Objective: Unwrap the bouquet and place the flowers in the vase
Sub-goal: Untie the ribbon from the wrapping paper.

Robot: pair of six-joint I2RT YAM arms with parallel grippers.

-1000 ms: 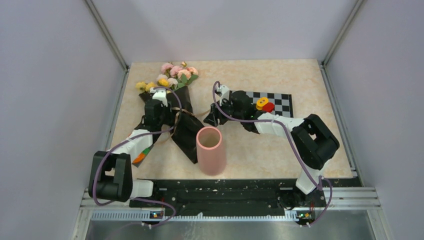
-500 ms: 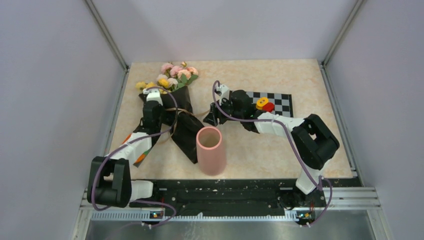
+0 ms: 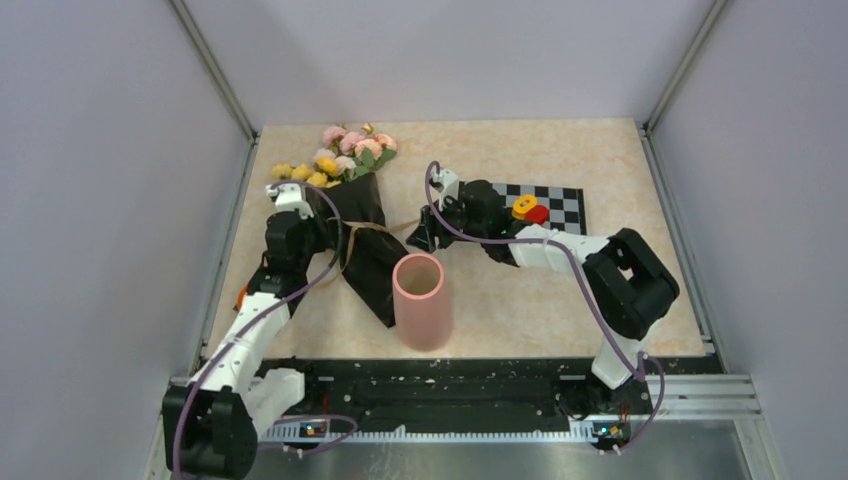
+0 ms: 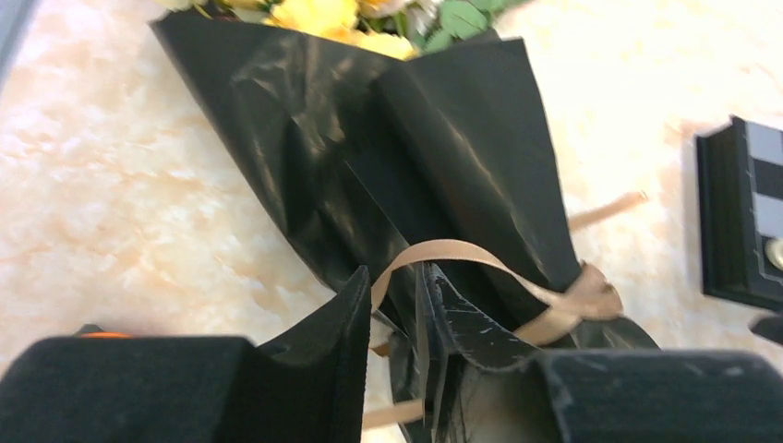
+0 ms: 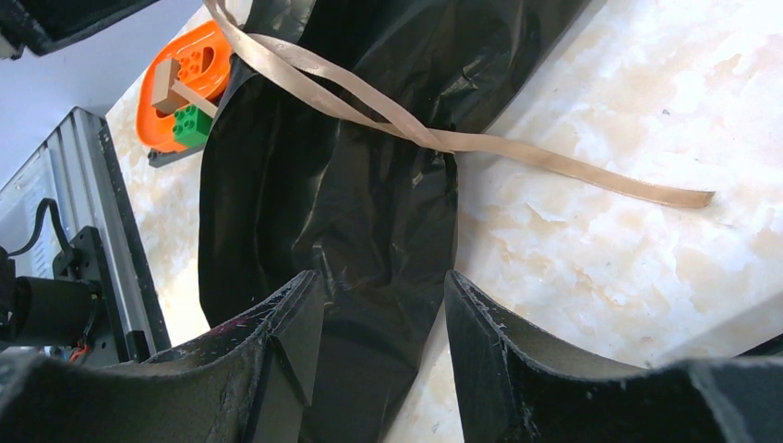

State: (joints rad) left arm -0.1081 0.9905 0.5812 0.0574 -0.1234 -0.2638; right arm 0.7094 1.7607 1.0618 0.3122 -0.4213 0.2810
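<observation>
Left gripper (image 4: 397, 281) is drawing back leftward, fingers narrowly apart around the ribbon (image 4: 462, 251) loop; grip uncertain. Right gripper (image 5: 383, 286) is hovering beside the wrapping (image 5: 351, 212), fingers half-wide. Bouquet (image 3: 350, 215) is lying beside the vase (image 3: 420, 300), not yet untied.

No writing, label, brand, number or sign can be read on anything here.

A black-and-white checkerboard panel (image 3: 556, 205) lies flat on the beige marbled tabletop (image 3: 560, 300), behind the right gripper (image 3: 424, 238), alongside its wrist. A yellow block (image 3: 524, 206) and a red block (image 3: 537, 214) sit side by side on the panel's near end. Ahead of that gripper, off toward its left finger, an orange toy plate (image 5: 155, 125) carries a green brick (image 5: 192, 120) and a tan brick (image 5: 168, 76).
</observation>
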